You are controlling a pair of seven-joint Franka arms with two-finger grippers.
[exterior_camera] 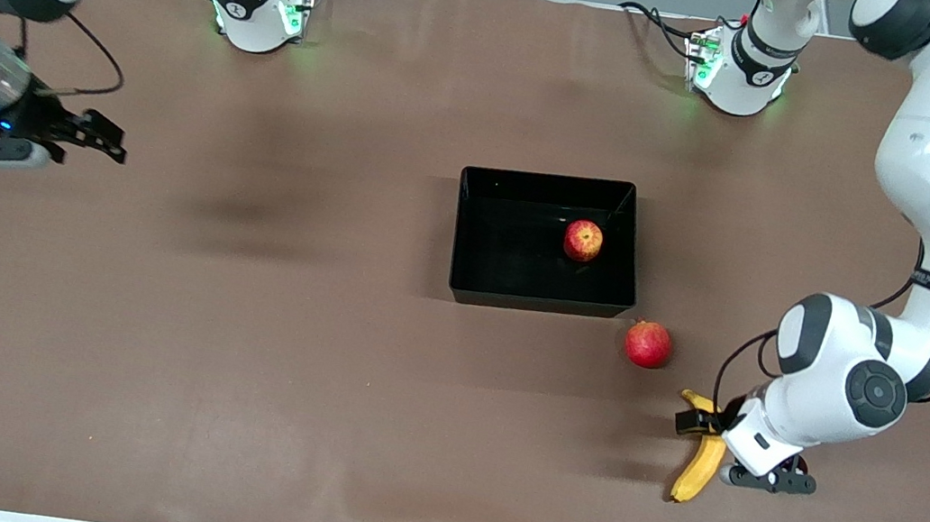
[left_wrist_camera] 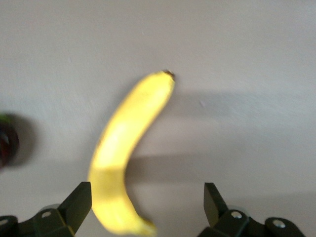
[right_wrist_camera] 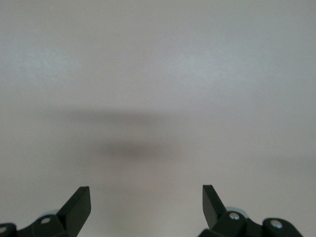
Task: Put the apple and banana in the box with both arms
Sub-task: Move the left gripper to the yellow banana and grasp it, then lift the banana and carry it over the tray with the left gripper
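Between the spread fingers of the left gripper (left_wrist_camera: pixel 145 207), toward the left arm's end of the table, lies the banana (exterior_camera: pixel 701 463), nearer to the front camera than every other fruit. No brand, label or writing can be read on any object. The banana's long axis runs from its stem end, in plain view past the gripper's finger, to a dark tip pointing toward the front camera, with a gentle curve along the way. In the left wrist view the banana (left_wrist_camera: pixel 126 158) sits off-centre in the gap, close against one black finger (left_wrist_camera: pixel 76 202) and well apart from the other; whether it touches that finger cannot be told, and the jaws stand wide, clamped on nothing. The apple (exterior_camera: pixel 582 240) rests inside the black box (exterior_camera: pixel 469 234). A pink-red round fruit (exterior_camera: pixel 648 343) lies on the brown table (exterior_camera: pixel 278 362) just beside the box's corner. The right gripper (exterior_camera: pixel 96 136) moves over bare table at the right arm's end, its fingers (right_wrist_camera: pixel 79 205) wide apart and holding nothing.
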